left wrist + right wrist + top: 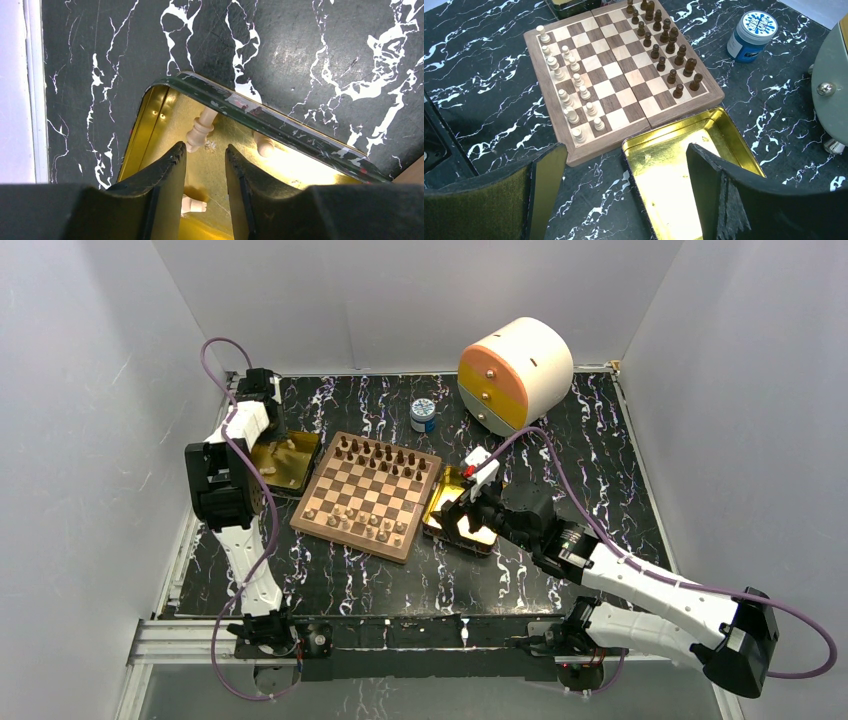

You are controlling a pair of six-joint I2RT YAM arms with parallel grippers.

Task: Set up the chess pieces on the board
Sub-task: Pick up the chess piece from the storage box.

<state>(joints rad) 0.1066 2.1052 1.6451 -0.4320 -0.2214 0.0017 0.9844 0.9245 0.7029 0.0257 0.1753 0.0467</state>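
The board (368,495) lies at mid-table. Dark chess pieces (385,455) stand along its far rows and pale ones (355,522) along its near rows; both show in the right wrist view (669,45), (569,95). My left gripper (275,440) is over the left gold tray (290,468), open with a narrow gap (205,150). Three pale pieces lie in that tray: one by the left fingertip (200,131), one under the rim (263,144), one below between the fingers (192,205). My right gripper (458,502) is wide open and empty (625,148) over the near-left corner of the empty right gold tray (664,165).
A blue-lidded jar (423,415) stands behind the board, also in the right wrist view (751,35). A big white and orange drum (515,375) with knobs sits at the back right. White walls close in the black marbled table (600,470) on three sides.
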